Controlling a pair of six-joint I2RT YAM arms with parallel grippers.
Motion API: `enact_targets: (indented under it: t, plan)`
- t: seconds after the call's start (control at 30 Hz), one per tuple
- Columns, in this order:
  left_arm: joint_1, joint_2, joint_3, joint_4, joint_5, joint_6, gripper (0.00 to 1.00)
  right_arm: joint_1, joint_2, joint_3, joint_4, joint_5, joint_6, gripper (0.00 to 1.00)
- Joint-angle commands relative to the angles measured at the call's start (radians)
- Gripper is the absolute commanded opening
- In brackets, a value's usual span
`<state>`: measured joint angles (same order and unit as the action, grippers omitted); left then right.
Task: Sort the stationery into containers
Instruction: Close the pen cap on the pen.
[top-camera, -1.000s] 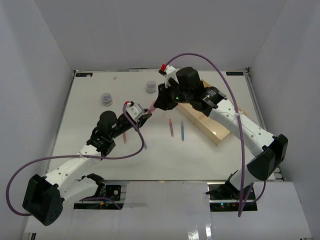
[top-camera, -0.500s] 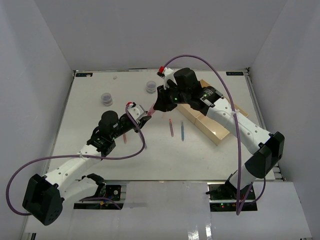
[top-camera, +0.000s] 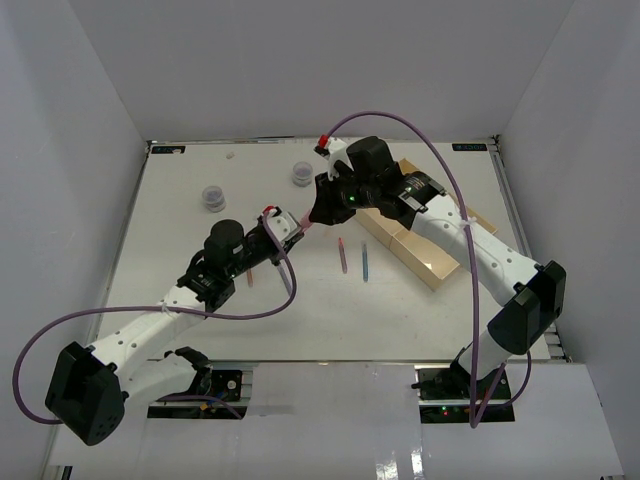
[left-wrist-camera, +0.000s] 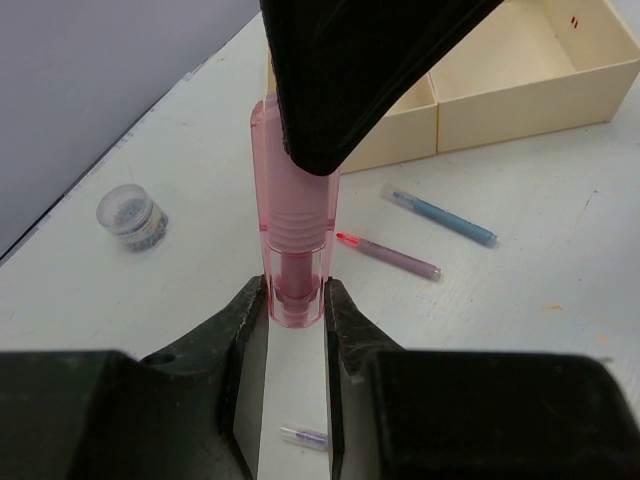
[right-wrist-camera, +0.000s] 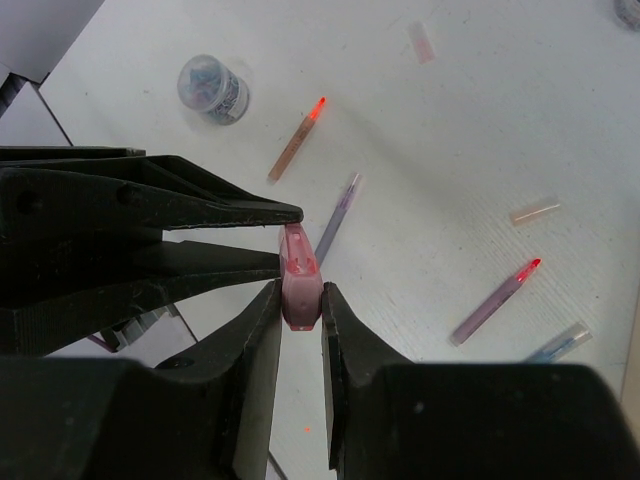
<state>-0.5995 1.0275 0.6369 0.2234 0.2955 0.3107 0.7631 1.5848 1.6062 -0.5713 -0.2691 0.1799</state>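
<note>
Pink pen (left-wrist-camera: 294, 228), long axis spanning left pincer (left-wrist-camera: 296, 296), right pincer (right-wrist-camera: 301, 300)

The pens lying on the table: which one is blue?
The blue pen, lying nearest the tray; the purple pen beside it has a red tip.

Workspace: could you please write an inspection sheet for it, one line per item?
Surface: white table, no spills seen.
Job's things: pink marker held off the table; purple pen, blue pen, orange pen lying loose; two grey tubs upright; beige tray partly under the right arm.
Clutter: small pale pieces scattered.
Grippers: left gripper and right gripper both shut on the pink marker, at opposite ends.
Cables: purple cables arch high over the table.
Surroundings: plain grey walls on three sides.
</note>
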Motion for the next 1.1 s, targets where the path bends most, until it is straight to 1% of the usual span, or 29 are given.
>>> enact_targets:
  t: [0.0,0.23,0.47,0.67,0.87,1.07]
  plan:
    - [-0.031,-0.03,0.106,0.171,0.037,0.037,0.0,0.016,0.047,-0.019,-0.096,-0.039,-0.002,0.08]
    - [-0.046,-0.037,0.13,0.182,0.022,0.06,0.0,0.016,0.061,-0.019,-0.105,-0.038,0.0,0.08]
    - [-0.063,-0.038,0.139,0.192,0.042,0.057,0.0,0.018,0.073,-0.015,-0.107,-0.05,-0.002,0.08]
    - [-0.063,-0.052,0.11,0.197,0.022,0.065,0.0,0.016,0.067,-0.003,-0.104,-0.033,-0.007,0.08]
    - [-0.063,-0.052,0.098,0.197,0.025,0.06,0.0,0.016,0.075,0.004,-0.098,-0.053,-0.005,0.08]
    - [-0.065,-0.064,0.073,0.182,0.022,0.071,0.0,0.016,0.035,-0.012,-0.067,-0.022,-0.008,0.08]
